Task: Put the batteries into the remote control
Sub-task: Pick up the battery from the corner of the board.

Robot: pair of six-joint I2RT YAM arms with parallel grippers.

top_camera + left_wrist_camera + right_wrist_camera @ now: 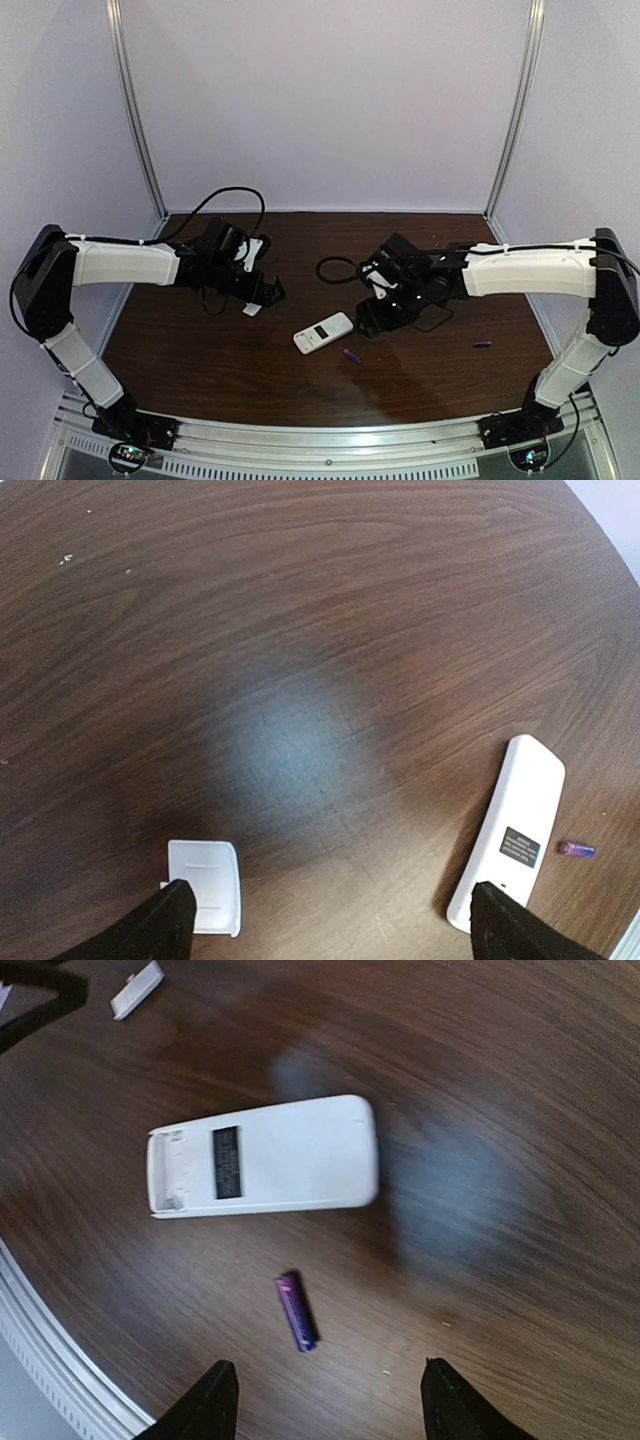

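The remote control (323, 332) lies flat mid-table, white back up, with a dark rectangle on it; it also shows as the remote (265, 1155) and the remote (510, 830). One purple battery (352, 355) lies on the wood just beside it, seen as the battery (296, 1311) and the battery (576, 849). A second battery (481, 343) lies alone further right. My right gripper (325, 1405) hovers open over the near battery, nothing between its fingers. My left gripper (335, 930) stands wide open and empty, left of the remote.
A small loose white cover (205, 885) lies by my left gripper's left finger, also seen as the cover (251, 310) and the cover (137, 988). Black cables (335, 268) run along both arms. A metal rail (330, 440) runs along the near edge.
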